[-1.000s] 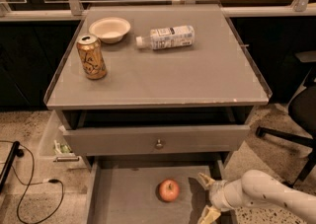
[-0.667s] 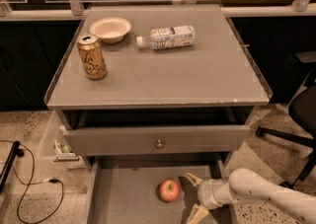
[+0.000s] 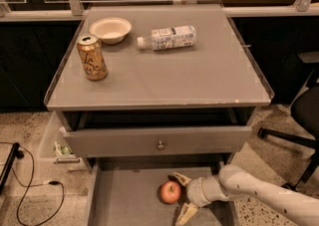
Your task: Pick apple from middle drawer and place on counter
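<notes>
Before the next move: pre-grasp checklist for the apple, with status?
1. Drawer open, apple exposed: ok.
2. Gripper open, just right of the apple: ok.
3. Apple between the fingers: not ok; it lies at their tips, not enclosed.
4. Lift clearance under the knob drawer above: cannot tell.
5. Bare spot on the counter: ok; bowl and bottle sit toward the back, can at the left nearer the front.
</notes>
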